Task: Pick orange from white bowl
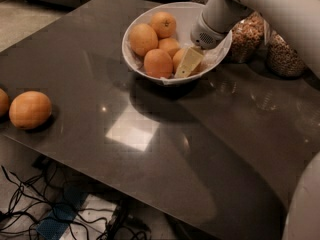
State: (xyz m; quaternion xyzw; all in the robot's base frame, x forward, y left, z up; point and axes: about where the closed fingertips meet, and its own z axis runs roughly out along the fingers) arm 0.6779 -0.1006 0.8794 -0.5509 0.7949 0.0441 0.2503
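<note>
Gripper [189, 62] sits in white bowl [187, 18] against orange [178, 58]; its grip I cannot tell.

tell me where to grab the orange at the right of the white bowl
Take the orange across its round middle, straight from above: it sits low in the white bowl, a neighbour orange tight beside it, bowl wall close by. The gripper is right over it.

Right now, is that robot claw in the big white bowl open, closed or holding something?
Gripper: down inside the wide round white bowl, against a paler yellowish orange; open or closed cannot be told.
</note>
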